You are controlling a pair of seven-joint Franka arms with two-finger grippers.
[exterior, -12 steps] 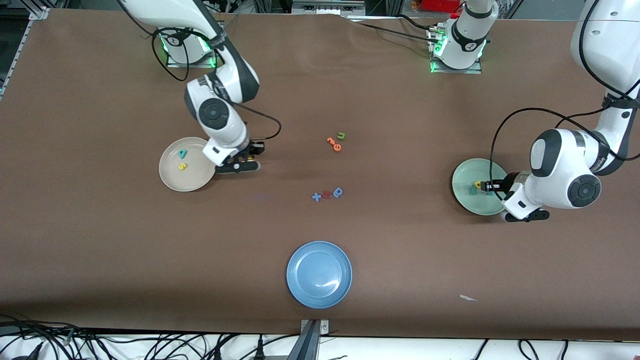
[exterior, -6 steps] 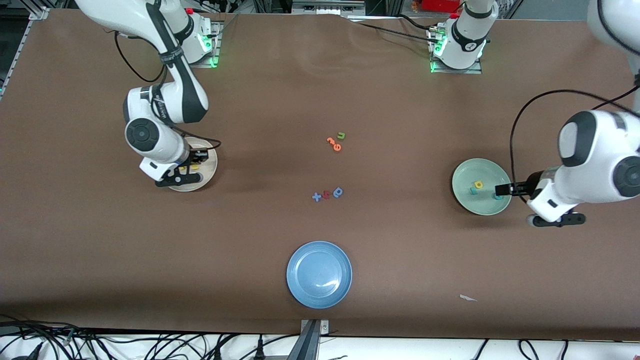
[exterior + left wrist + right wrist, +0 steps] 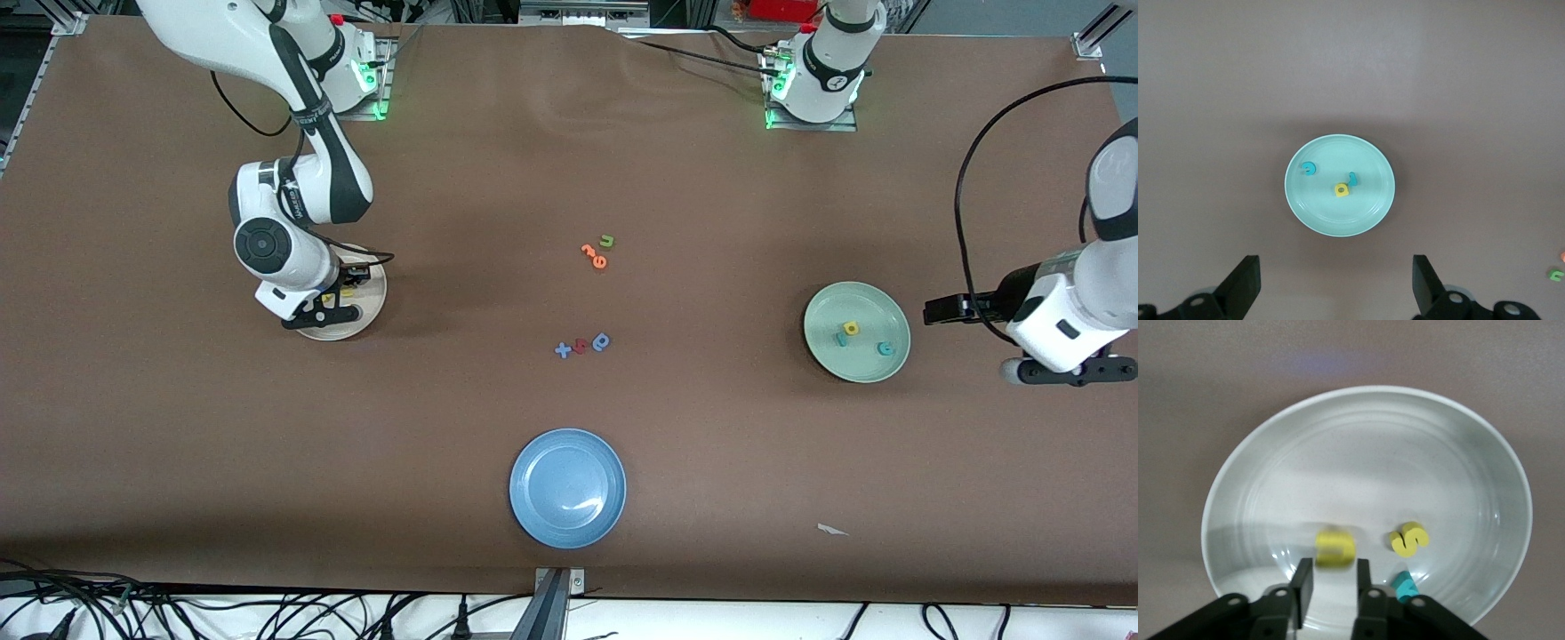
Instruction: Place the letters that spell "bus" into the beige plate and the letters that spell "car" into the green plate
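Plates: three — beige plate (image 3: 373,307), green plate (image 3: 818,342), blue plate (image 3: 567,487).
Green plate: three letters, yellow "a" (image 3: 851,328), teal "c" (image 3: 885,348), teal "r" (image 3: 840,339).
Beige plate: three letters, yellow "u" (image 3: 1335,549), yellow "s" (image 3: 1409,539), teal "b" (image 3: 1406,587).
Left gripper (image 3: 1335,283): spread, empty, over bare table beside green plate.
Right gripper (image 3: 1332,583): slightly parted, over beige plate, "u" just beneath.

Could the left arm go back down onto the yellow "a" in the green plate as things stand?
Probably yes: the left gripper, open, is beside the green plate, and the yellow "a" lies uncovered.
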